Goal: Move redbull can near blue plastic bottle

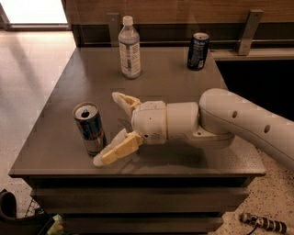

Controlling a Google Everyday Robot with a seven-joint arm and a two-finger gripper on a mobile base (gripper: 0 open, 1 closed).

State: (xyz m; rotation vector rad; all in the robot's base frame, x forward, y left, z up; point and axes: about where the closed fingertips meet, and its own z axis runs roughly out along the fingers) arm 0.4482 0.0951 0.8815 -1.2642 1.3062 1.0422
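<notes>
A dark grey-brown surface (59,105) stands in a room with a pale speckled floor (27,78) and a wood-panelled wall (174,11) behind it. Two metal brackets rise at the back edge, one (248,31) at the right. A small dark cylindrical object (262,223) lies on the floor at lower right.

The robot's white arm (243,121) reaches in from the right, low over the front half of the surface, its forearm roughly level and its wrist pointing left. The tool (107,129) is spread wide and grips nothing. Its cream-coloured fingers (120,149) splay apart, one angled toward the back and one toward the front edge.

The redbull can (89,128) stands upright near the front left corner, top opened, just left of the tool's mouth. The nearer fingertip lies close beside the can's base; whether the two touch cannot be told.

The blue plastic bottle (129,48) stands upright toward the back, left of centre, well apart from the redbull can. A darker navy can (198,51) stands upright at the back right, near the bracket.
</notes>
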